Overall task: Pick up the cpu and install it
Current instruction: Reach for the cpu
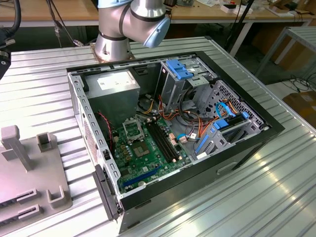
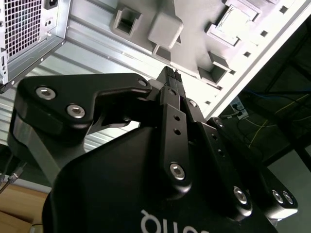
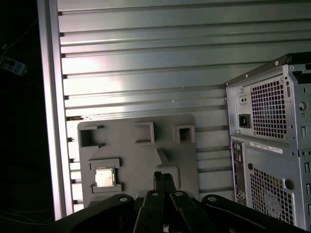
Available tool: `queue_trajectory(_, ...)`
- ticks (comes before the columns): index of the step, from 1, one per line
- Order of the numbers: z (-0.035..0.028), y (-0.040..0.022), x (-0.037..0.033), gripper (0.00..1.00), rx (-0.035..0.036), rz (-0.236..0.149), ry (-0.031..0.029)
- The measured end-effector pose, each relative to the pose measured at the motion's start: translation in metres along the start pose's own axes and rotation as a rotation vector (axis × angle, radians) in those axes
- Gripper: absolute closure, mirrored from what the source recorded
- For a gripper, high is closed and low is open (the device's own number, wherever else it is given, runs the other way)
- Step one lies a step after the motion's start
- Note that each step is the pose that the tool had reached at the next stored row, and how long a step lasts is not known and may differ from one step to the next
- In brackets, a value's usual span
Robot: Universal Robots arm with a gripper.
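Hand (image 3: 163, 177), closed and empty, over grey tray (image 3: 131, 162), cpu (image 3: 104, 177) nearby, untouched.

A robotics workshop: an opened computer case (image 1: 247, 148) on a ribbed aluminium table (image 1: 276, 197), cluttered wooden benches (image 1: 49, 10) behind.
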State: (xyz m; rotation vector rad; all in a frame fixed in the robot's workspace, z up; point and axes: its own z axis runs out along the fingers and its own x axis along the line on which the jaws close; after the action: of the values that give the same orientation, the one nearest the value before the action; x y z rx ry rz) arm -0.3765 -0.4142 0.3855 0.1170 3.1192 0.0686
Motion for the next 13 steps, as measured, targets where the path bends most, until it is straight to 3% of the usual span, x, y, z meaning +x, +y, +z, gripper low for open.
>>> queue_trajectory(7,0.0002,-0.0007,0.0070,0.89,0.0000,0.000,0.0000)
queue_trajectory(13,0.0005,-0.0054,0.0152,0.89,0.0007,0.000,-0.0001)
